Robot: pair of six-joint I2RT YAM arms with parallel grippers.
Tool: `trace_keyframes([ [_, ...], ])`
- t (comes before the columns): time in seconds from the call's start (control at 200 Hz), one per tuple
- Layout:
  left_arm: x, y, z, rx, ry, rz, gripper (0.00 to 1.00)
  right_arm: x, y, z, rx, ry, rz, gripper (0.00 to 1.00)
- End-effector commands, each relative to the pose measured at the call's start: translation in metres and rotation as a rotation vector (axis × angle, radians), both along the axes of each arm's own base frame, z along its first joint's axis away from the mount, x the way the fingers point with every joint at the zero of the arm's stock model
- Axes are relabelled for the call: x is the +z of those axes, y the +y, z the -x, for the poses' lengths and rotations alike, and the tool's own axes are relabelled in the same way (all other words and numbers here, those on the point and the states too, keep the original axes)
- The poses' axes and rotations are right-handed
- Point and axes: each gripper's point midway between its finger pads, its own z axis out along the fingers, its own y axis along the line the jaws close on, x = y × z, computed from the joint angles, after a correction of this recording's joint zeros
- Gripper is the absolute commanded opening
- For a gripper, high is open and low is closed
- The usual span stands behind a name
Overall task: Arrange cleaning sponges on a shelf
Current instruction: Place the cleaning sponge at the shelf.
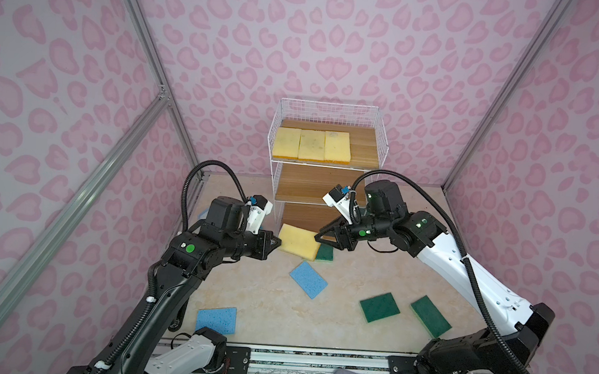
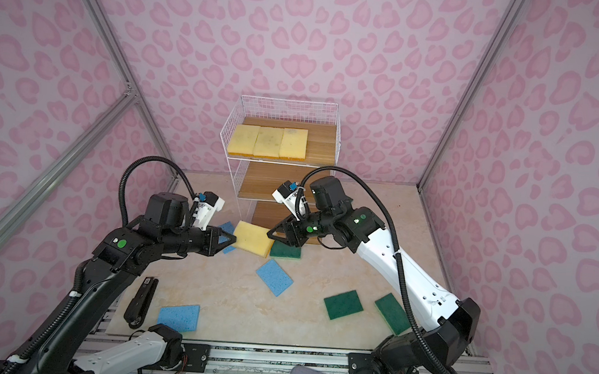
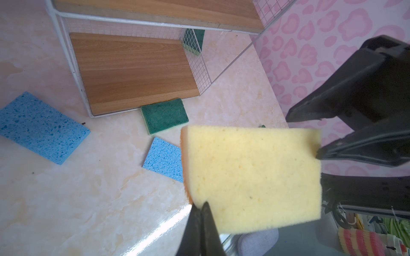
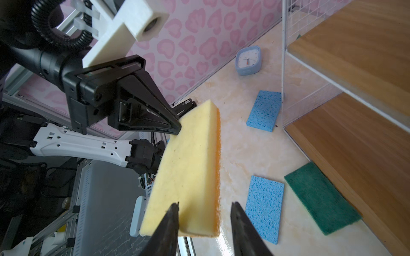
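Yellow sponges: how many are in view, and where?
4. Three sponges lie side by side on the top board; the fourth sponge is pinched by the left gripper, right gripper open around its other edge. No others visible.

No text can be read for certain. The clock (image 4: pixel 248 60) has a white dial with hands and dark marks round its edge, but the numbers are too small to make out. A black bar (image 2: pixel 141 301) at the floor's edge carries a small white label (image 4: pixel 187 102) with dark print. In the right wrist view the print shows as a few blurred characters, and in a top view it is only a white patch.
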Motion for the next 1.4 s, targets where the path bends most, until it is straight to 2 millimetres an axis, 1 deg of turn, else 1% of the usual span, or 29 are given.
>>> trace_keyframes([
  [0.0, 0.008, -0.002, -0.005, -0.004, -0.038, 0.011, 0.04, 0.006, 0.006, 0.001, 0.003, 0.017, -0.046, 0.35],
  [0.155, 0.013, -0.003, -0.006, -0.004, -0.057, 0.022, 0.04, 0.011, 0.006, 0.003, 0.009, 0.021, -0.069, 0.20],
  [0.25, 0.016, -0.003, -0.005, -0.006, -0.065, 0.029, 0.04, 0.020, 0.004, 0.003, -0.006, 0.007, -0.090, 0.09],
  [0.285, 0.016, -0.002, -0.005, -0.003, -0.069, 0.027, 0.06, 0.024, 0.004, 0.003, -0.014, 0.000, -0.101, 0.06],
  [0.305, 0.017, -0.002, -0.006, 0.001, -0.073, 0.029, 0.08, 0.027, 0.003, 0.003, -0.019, -0.004, -0.107, 0.05],
  [0.335, 0.018, -0.001, -0.006, 0.005, -0.078, 0.028, 0.16, 0.031, 0.002, 0.003, -0.024, -0.009, -0.117, 0.03],
  [0.375, 0.018, -0.001, -0.006, 0.008, -0.084, 0.030, 0.32, 0.036, 0.001, 0.004, -0.032, -0.016, -0.129, 0.02],
  [0.385, 0.019, -0.001, -0.005, 0.008, -0.086, 0.031, 0.35, 0.037, 0.001, 0.004, -0.035, -0.017, -0.130, 0.02],
  [0.4, 0.019, -0.001, -0.005, 0.009, -0.088, 0.032, 0.42, 0.039, 0.000, 0.004, -0.039, -0.021, -0.135, 0.02],
  [0.41, 0.020, 0.000, -0.006, 0.010, -0.091, 0.033, 0.45, 0.030, 0.000, 0.005, -0.041, -0.004, -0.122, 0.02],
  [0.42, 0.020, 0.000, -0.005, 0.012, -0.091, 0.033, 0.48, 0.029, -0.001, 0.005, -0.043, -0.002, -0.120, 0.02],
  [0.48, 0.021, 0.003, -0.006, 0.031, -0.098, 0.027, 0.64, 0.033, -0.004, 0.005, -0.062, -0.014, -0.126, 0.02],
  [0.52, 0.022, 0.006, -0.008, 0.049, -0.105, 0.018, 0.83, 0.035, -0.006, 0.005, -0.078, -0.022, -0.125, 0.01],
  [0.55, 0.021, 0.009, -0.009, 0.065, -0.109, 0.009, 1.00, 0.038, -0.008, 0.004, -0.092, -0.026, -0.126, 0.01],
  [0.575, 0.022, 0.012, -0.009, 0.080, -0.113, 0.001, 0.97, 0.040, -0.010, 0.003, -0.111, -0.033, -0.123, 0.01],
  [0.68, 0.024, 0.023, -0.010, 0.139, -0.140, -0.029, 0.97, 0.048, -0.021, -0.004, -0.200, -0.065, -0.107, 0.01],
  [0.69, 0.024, 0.024, -0.010, 0.142, -0.142, -0.031, 0.97, 0.060, -0.023, -0.004, -0.209, -0.088, -0.126, 0.01],
  [0.705, 0.025, 0.025, -0.010, 0.147, -0.147, -0.031, 0.97, 0.067, -0.025, -0.004, -0.221, -0.100, -0.135, 0.01],
  [0.85, 0.022, 0.030, -0.004, 0.161, -0.159, -0.031, 0.97, 0.102, -0.046, -0.011, -0.352, -0.193, -0.168, 0.00],
  [0.97, 0.014, 0.030, 0.000, 0.152, -0.148, -0.034, 0.97, 0.125, -0.065, -0.021, -0.470, -0.255, -0.157, 0.00],
  [1.15, 0.009, 0.032, 0.005, 0.149, -0.149, -0.035, 0.97, 0.160, -0.096, -0.040, -0.663, -0.353, -0.162, 0.00],
  [1.285, 0.004, 0.033, 0.007, 0.148, -0.145, -0.036, 0.97, 0.185, -0.109, -0.052, -0.751, -0.407, -0.163, 0.00],
  [1.295, 0.004, 0.033, 0.007, 0.147, -0.144, -0.037, 0.97, 0.184, -0.109, -0.054, -0.756, -0.408, -0.154, 0.00],
  [1.395, 0.000, 0.033, 0.008, 0.145, -0.139, -0.037, 0.97, 0.199, -0.115, -0.064, -0.807, -0.452, -0.135, 0.00],
])
